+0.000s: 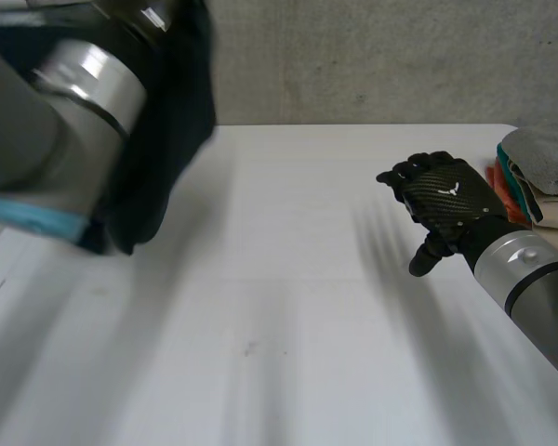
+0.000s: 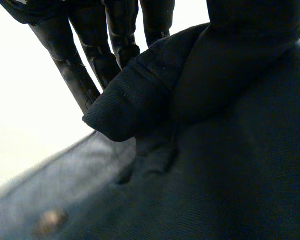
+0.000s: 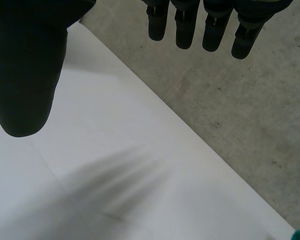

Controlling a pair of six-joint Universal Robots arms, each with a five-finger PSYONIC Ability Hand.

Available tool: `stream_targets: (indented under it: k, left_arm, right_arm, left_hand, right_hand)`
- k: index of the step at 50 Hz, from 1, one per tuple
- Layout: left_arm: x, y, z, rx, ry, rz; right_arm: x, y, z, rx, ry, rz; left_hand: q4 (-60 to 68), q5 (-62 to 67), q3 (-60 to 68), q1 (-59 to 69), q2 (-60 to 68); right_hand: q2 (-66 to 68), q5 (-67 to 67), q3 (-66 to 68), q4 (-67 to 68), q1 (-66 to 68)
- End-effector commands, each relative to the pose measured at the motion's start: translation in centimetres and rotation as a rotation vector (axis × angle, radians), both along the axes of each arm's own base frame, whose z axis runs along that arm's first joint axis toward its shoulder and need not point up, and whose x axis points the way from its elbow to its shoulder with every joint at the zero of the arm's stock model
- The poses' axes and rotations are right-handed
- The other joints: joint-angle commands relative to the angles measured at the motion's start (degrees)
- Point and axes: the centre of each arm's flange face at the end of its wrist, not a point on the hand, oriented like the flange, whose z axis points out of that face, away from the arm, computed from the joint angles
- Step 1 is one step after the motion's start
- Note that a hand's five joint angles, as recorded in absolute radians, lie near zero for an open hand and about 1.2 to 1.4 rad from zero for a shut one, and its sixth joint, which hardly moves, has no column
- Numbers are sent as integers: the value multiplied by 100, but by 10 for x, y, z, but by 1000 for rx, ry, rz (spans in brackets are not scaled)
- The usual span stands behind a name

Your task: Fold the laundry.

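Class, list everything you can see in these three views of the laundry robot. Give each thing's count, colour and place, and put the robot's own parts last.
table: one, white, under both arms.
cloth: one, dark navy, lifted over the table's left side.
stack of folded laundry: one, grey on top with teal, orange and cream layers below, at the table's right edge.
wall: one, grey, behind the table.
left arm: one, grey with a light-blue cap, beside the cloth.
right arm: one, grey, near the stack.
left robot hand: one, black, pinching a fold of the cloth.
right robot hand: one, black, open over the table, holding nothing.
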Motion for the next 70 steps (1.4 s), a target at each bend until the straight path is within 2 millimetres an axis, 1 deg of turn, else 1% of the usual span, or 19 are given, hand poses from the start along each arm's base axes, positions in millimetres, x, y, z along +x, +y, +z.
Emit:
stream_targets:
  k: [1, 2, 4, 6, 10, 17, 20, 24, 26, 32, 36, 49, 56, 61, 62, 65, 67, 68, 70]
  left_arm:
    - [-46, 52, -120, 304, -204, -263]
    - [-51, 64, -140, 337, -238, -308]
    - [-55, 77, -156, 350, -268, -353]
    - [-59, 93, -167, 325, -306, -399]
    - [-55, 99, -155, 223, -319, -371]
    - [-17, 84, -99, 131, -219, -155]
    - [-1, 83, -90, 139, -207, -79]
    - [30, 86, -95, 238, -236, 35]
    - [45, 96, -106, 329, -283, 66]
    - [78, 121, -140, 594, -427, 112]
    - [92, 125, -153, 681, -460, 161]
    - [93, 134, -159, 673, -466, 190]
    - [92, 123, -167, 666, -472, 274]
    - [80, 112, -186, 682, -506, 268]
    - [79, 109, -190, 684, -508, 270]
    - [74, 95, -203, 686, -521, 288]
    - [73, 82, -207, 678, -520, 310]
    - [72, 74, -203, 656, -517, 327]
    - [73, 66, -193, 624, -507, 346]
  right_arm:
    - [-8, -7, -3, 12, -2, -30]
    - [-9, -9, -3, 10, -1, -33]
    - [-10, -10, -4, 11, -1, -37]
    - [-11, -12, -7, 18, 2, -39]
    - [-10, -12, -10, 29, 3, -31]
    - [-6, -11, -7, 18, 1, -6]
    - [1, -7, -2, 7, 0, 28]
    - [13, 6, 2, 10, 23, 111]
    - [18, 17, 0, 34, 78, 159]
    - [24, 47, -21, 132, 299, 287]
    - [30, 52, -29, 142, 337, 320]
    - [56, 3, -31, 11, 116, 149]
    - [87, -16, -56, -52, 104, 188]
    - [106, -28, -87, -65, 110, 210]
    - [108, -30, -90, -72, 109, 210]
    - [116, -40, -103, -105, 104, 184]
    - [120, -47, -108, -135, 101, 158]
    - [122, -49, -105, -157, 97, 148]
    - [123, -50, -99, -178, 98, 143]
  left_hand:
    - [1017, 1368, 1078, 1240, 1034]
    - [166, 518, 228, 389, 184]
    - [-1498, -1146, -1436, -1275, -1480]
    - [-4535, -4184, -4474, -4312, -4518]
    - [-5844, -5493, -5783, -5621, -5827]
    - [-5868, -5517, -5807, -5646, -5851]
    - [-5868, -5517, -5807, -5646, -5851]
    - [-5682, -5331, -5621, -5459, -5665]
    - [-4706, -4354, -4644, -4483, -4688]
    - [-4703, -4352, -4642, -4480, -4686]
    - [-5256, -4905, -5195, -5033, -5239]
    - [-5868, -5517, -5807, -5646, -5851]
    - [-5868, -5517, -5807, -5646, -5851]
    - [-5868, -5517, -5807, -5646, -5851]
    - [-5799, -5448, -5738, -5576, -5782]
    - [-3365, -3014, -3304, -3142, -3348]
    - [-409, -58, -348, -186, -392]
    - [1116, 1467, 1177, 1339, 1133]
    - [1132, 1483, 1193, 1354, 1149]
  right_hand:
    - [-197, -280, -158, -172, -299]
    - [-197, -280, -158, -172, -299]
    - [-197, -280, -158, -172, -299]
    - [-197, -280, -158, -172, -299]
    - [-197, -280, -158, -172, -299]
    - [-197, -280, -158, -172, -299]
    - [-197, -280, -158, -172, -299]
    - [-197, -280, -158, -172, -299]
    - [-46, -129, -8, -21, -148]
    - [642, 559, 681, 667, 540]
    - [1063, 981, 1102, 1089, 962]
    - [595, 512, 634, 620, 493]
    - [493, 410, 532, 518, 391]
    - [560, 477, 599, 585, 458]
    - [593, 511, 632, 618, 492]
    - [962, 879, 1001, 987, 860]
    - [2855, 2773, 2894, 2881, 2754]
    - [5129, 5047, 5168, 5154, 5028]
    - [6795, 6712, 6834, 6820, 6693]
